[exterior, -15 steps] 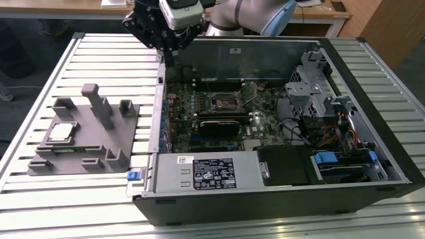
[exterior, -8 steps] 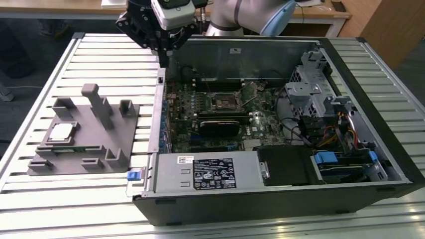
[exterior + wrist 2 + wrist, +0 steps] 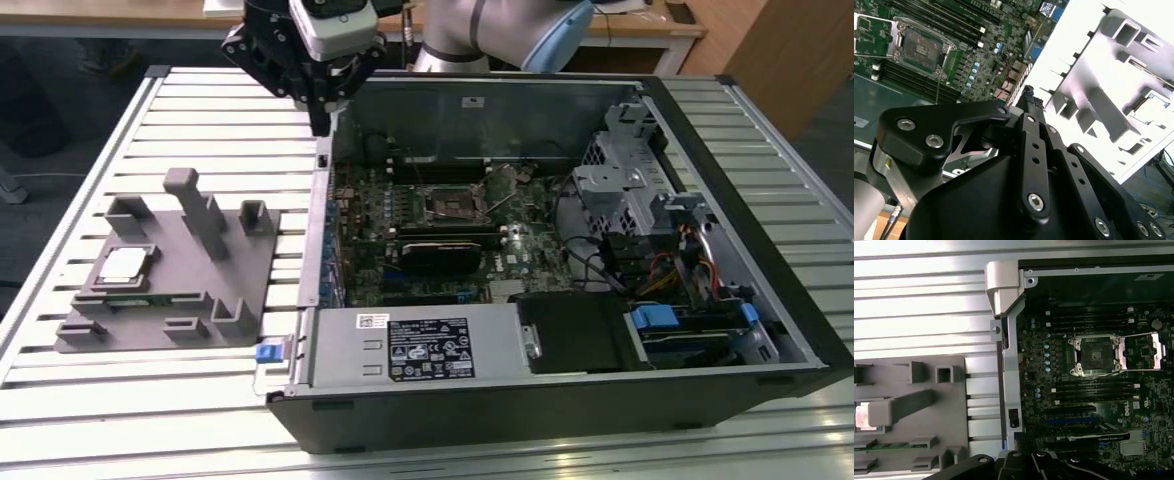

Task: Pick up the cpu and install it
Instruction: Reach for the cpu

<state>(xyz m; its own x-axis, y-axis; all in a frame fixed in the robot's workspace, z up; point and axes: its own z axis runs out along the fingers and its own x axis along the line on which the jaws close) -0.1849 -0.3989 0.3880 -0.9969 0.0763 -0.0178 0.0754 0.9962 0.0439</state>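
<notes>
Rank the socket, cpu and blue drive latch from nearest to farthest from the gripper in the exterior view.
1. Socket, inside the case, nearest the gripper.
2. Cpu, on the grey fixture at the exterior view's left.
3. Blue drive latch, at the exterior view's right.

Nothing here is legible to me: the white label [image 3: 430, 352] on the power supply [image 3: 497, 345] carries print too small to read.
</notes>
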